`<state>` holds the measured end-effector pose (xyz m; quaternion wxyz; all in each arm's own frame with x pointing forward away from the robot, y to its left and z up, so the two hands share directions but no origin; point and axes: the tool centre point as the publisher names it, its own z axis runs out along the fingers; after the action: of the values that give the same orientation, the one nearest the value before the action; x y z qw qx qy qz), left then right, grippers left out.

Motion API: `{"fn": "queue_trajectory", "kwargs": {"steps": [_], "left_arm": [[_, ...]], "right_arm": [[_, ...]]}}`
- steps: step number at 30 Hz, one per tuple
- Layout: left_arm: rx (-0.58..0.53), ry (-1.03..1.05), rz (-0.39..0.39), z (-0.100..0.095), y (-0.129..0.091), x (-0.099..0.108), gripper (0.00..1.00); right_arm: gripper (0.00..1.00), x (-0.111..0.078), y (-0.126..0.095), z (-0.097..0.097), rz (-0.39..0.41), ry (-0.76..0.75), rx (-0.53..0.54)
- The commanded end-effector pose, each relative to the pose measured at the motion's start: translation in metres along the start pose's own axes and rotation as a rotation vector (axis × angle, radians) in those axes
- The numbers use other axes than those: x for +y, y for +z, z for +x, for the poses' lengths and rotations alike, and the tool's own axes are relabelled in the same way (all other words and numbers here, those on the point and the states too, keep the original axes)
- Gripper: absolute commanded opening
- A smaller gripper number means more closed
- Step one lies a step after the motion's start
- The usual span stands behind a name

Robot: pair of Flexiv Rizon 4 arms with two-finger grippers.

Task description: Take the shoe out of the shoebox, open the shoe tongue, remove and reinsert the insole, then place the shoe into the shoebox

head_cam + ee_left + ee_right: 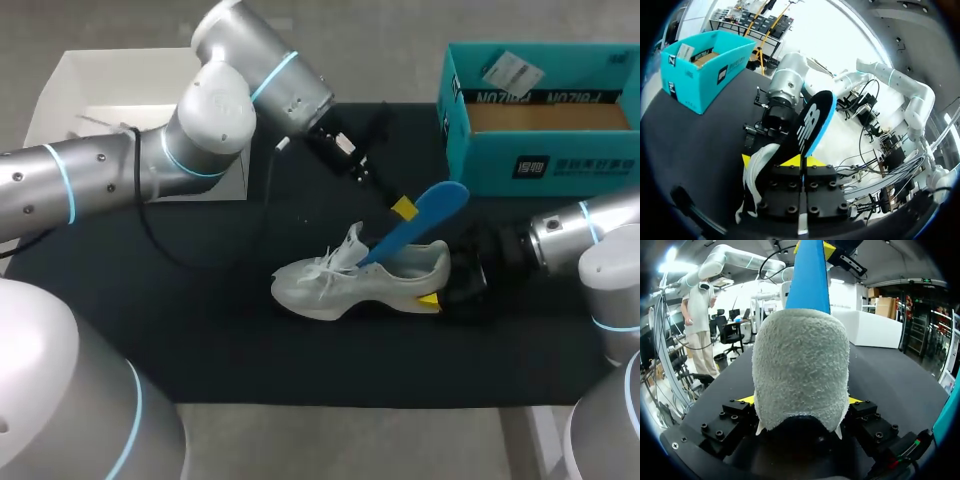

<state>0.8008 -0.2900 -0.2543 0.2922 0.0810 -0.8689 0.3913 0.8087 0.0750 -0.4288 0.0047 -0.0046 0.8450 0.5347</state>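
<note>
A white sneaker [360, 285] lies on its sole on the black mat [200, 320], toe toward my left. My right gripper [432, 298] is shut on its heel; in the right wrist view the fuzzy grey heel [800, 370] fills the gap between the yellow tips. A blue insole [415, 225] slants up out of the shoe's opening, its lower end inside. My left gripper [403, 208] is shut on the insole's upper part. In the left wrist view the insole [812, 127] rises from between the closed yellow tips [802, 161], with the shoe [757, 170] beneath.
The teal shoebox [540, 150] stands open at the back right, just behind my right arm. A white box [110, 100] sits at the back left, partly behind my left arm. Bare black mat stretches in front of the shoe.
</note>
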Motion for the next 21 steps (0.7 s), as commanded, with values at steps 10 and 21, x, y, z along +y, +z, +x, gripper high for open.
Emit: {"fn": "queue_trajectory", "kwargs": {"steps": [10, 21], "left_arm": [[0.312, 0.202, 0.232, 0.07, -0.052, -0.084, 0.0], [0.448, 0.293, 0.259, 0.111, -0.065, -0.133, 0.0]], "right_arm": [[0.0, 0.0, 0.002, 0.0, 0.002, 0.0, -0.002], [0.0, 0.0, 0.002, 0.0, 0.002, 0.0, -0.002]]}}
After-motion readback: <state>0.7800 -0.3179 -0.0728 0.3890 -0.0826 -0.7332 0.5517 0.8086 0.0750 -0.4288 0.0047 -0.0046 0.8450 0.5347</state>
